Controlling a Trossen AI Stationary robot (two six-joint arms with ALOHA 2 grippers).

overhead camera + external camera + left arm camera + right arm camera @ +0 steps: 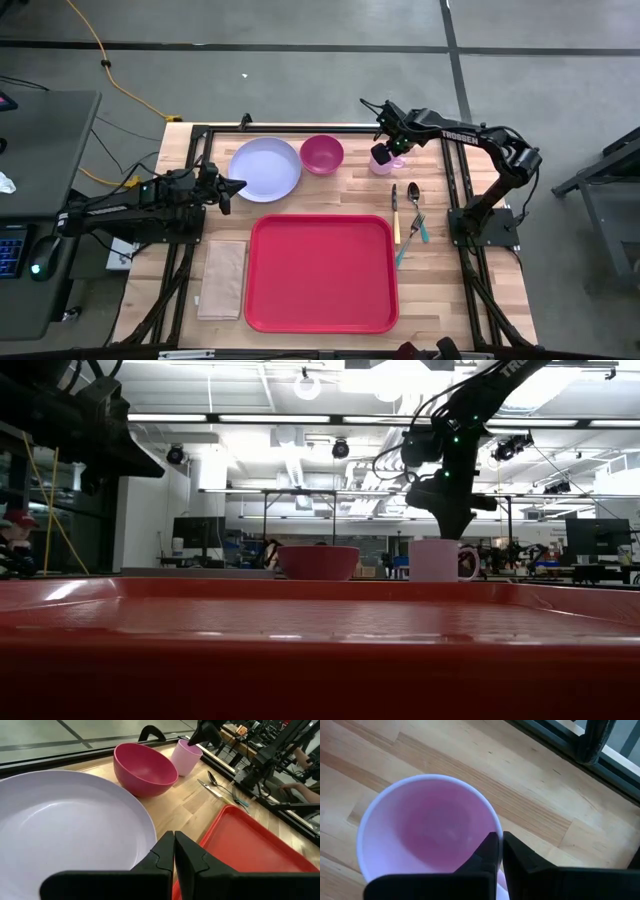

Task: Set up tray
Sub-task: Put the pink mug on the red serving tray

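Grey floor [300, 70]; ceiling strip lights [250, 418].

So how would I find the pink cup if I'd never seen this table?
Start at the big red tray and look past its far right corner. There stands the pink cup, right of the darker pink bowl, under the right gripper. It is the only tall, narrow, pale pink thing.

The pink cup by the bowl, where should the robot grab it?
Judging by its pose, grip the pink cup by its rim wall, coming straight down from above. It stands upright with its mouth open upward, and the right gripper hangs over that rim, fingers together. The bowl stands apart, leaving room.
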